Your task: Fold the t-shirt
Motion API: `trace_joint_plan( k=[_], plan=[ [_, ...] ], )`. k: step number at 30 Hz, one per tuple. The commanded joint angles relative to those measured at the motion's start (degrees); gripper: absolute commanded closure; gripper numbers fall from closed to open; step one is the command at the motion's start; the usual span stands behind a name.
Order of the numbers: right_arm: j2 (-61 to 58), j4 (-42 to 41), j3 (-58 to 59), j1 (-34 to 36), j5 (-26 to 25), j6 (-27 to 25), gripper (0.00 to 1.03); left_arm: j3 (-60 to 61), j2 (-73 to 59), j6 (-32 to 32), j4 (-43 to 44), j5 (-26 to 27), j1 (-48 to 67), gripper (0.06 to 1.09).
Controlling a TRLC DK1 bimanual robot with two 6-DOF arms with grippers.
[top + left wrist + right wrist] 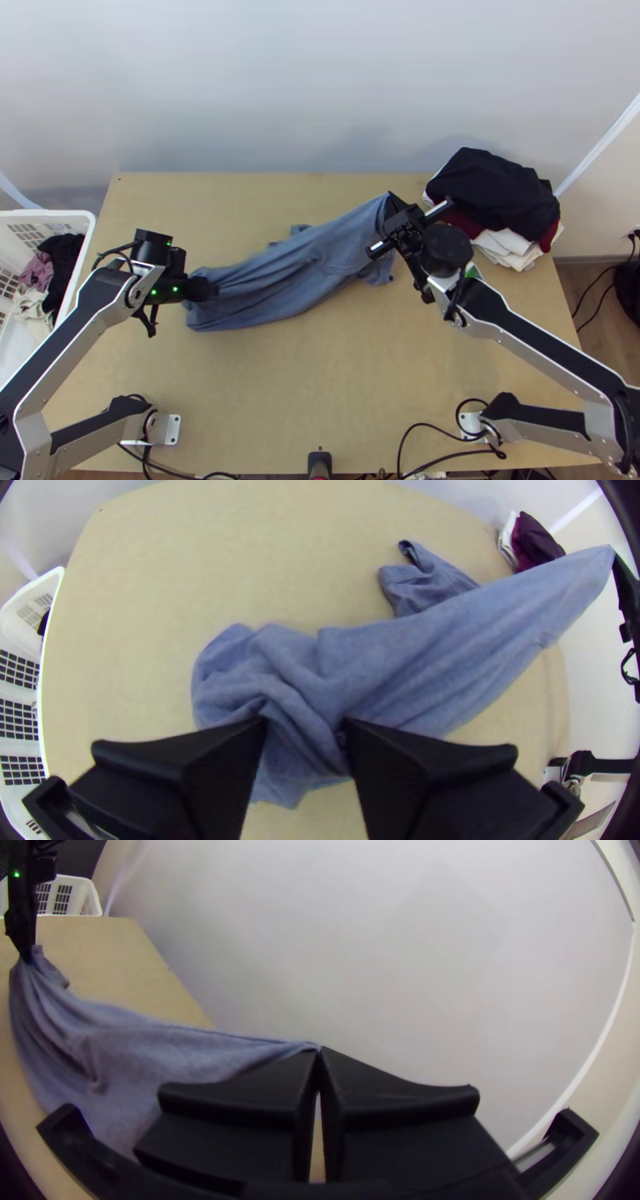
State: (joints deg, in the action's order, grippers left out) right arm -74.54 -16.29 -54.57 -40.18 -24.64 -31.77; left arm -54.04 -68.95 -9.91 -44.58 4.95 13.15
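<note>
The t-shirt (296, 276) stretches across the middle of the wooden table (320, 392) in a long, creased band between the two grippers. At one end, the left gripper (210, 290) grips a bunched part, its fingers apart with thick folds between them. At the other, the right gripper (394, 210) is closed, its fingertips pinching a corner of the shirt, which is raised above the table. From there the cloth slopes down, and a small crumpled part lies on the table on the side away from the arms' bases. A white basket (56, 214) with clothes in it stands at the left side of the table, and a pile of clothes (496, 196), black on top, sits at the far right corner.
</note>
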Motion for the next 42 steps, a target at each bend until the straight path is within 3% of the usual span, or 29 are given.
trace_joint_plan(
  k=[1, 3, 8, 15, 20, 22, 26, 30, 38, 42],
  plan=[
    [-0.5, -0.1, 0.9, 0.3, 0.1, 2.2, 1.0, -2.0, 0.2, -0.7, -1.0, 0.1, -0.1, 0.17],
    [-0.8, 0.7, 1.0, 0.4, 0.1, 2.8, 1.0, -3.0, 0.7, -0.6, -1.3, 0.2, -0.8, 0.12],
    [-1.3, 1.4, 1.1, 0.4, 0.4, 3.3, 1.0, -4.1, 1.2, 0.2, -1.3, 1.3, -3.9, 0.12],
    [-1.9, 1.9, 1.7, 0.5, 0.6, 4.0, 1.0, -7.0, -1.9, 1.3, -4.6, 12.1, -14.2, 0.12],
    [-2.8, 1.9, 1.6, 1.0, 0.6, 4.3, 1.0, -8.4, -6.4, 3.1, -12.8, 14.8, -16.8, 0.12],
    [-2.9, 1.9, 1.7, 1.0, 0.6, 4.6, 1.0, -8.6, -7.8, 2.0, -14.8, 15.9, -18.2, 0.12],
    [-3.1, 1.9, 2.0, 1.0, 0.6, 5.1, 1.0, -9.8, -13.8, 0.4, -21.8, 23.9, -23.7, 0.12],
    [-3.1, 1.8, 2.4, 0.9, 0.6, 5.6, 1.0, -9.6, -16.8, -0.9, -22.1, 27.7, -28.4, 0.12],
    [-3.4, 1.6, 1.9, 0.6, 0.6, 5.8, 1.0, -9.6, -24.0, -1.8, -19.8, 29.0, -32.0, 0.13],
    [-3.5, 1.6, 1.7, 0.6, 0.6, 5.8, 1.0, -9.5, -26.1, -3.4, -17.1, 28.9, -31.6, 0.18]
  ],
)
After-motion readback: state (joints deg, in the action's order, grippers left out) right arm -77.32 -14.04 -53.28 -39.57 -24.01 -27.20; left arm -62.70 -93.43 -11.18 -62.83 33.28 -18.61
